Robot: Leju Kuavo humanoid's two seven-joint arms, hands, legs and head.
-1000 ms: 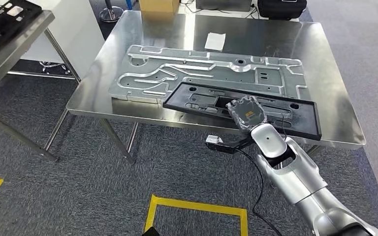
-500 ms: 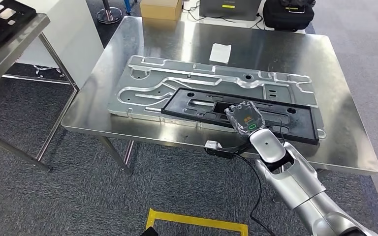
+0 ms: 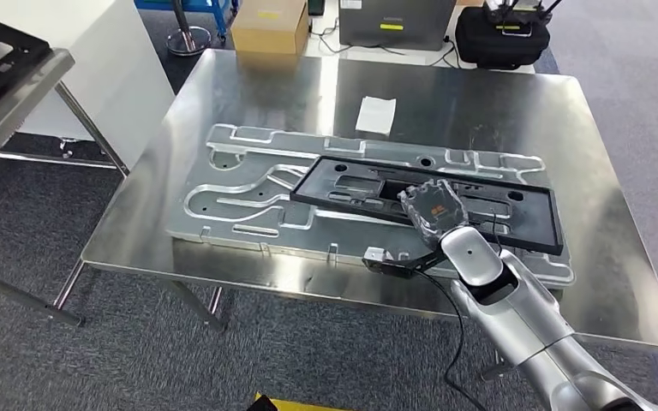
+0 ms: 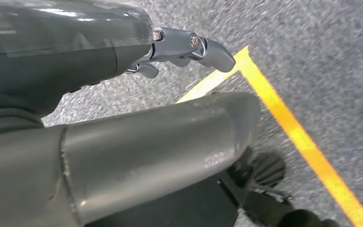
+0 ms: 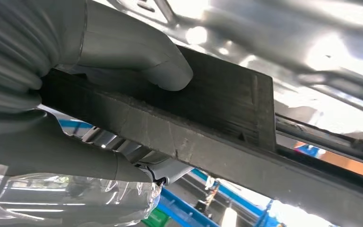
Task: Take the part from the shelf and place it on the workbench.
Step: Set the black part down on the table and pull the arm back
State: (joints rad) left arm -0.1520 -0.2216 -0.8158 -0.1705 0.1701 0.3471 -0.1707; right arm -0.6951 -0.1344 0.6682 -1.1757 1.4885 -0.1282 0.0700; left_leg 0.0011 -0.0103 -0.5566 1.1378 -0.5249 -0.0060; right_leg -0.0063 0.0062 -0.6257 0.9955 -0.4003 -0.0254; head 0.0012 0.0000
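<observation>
The right hand [image 3: 433, 208] is clamped on the near long edge of the black frame [image 3: 480, 214] — in the right wrist view the thumb [image 5: 137, 59] presses on one face of the frame [image 5: 217, 113] and the other fingers lie over its top. The frame is over the worktop [image 3: 248, 94], and it lies across the big silver metal plate [image 3: 240, 201] just beyond the hand; whether it rests fully on the plate or is a little lifted, I cannot tell. I judge the step in hand to be the placing: the frame is still moving forward over the plate, and the next move calls for lowering the frame flat, then letting go without dragging it.

The left hand [image 4: 189, 47] hangs over the grey floor near a yellow line [image 4: 302, 137], holding nothing, its fingers slightly apart.

Farther behind the right hand a white paper [image 3: 375, 114] lies on the worktop, and beyond the far edge stand a cardboard box [image 3: 270, 26] and a black bag [image 3: 501, 34].
</observation>
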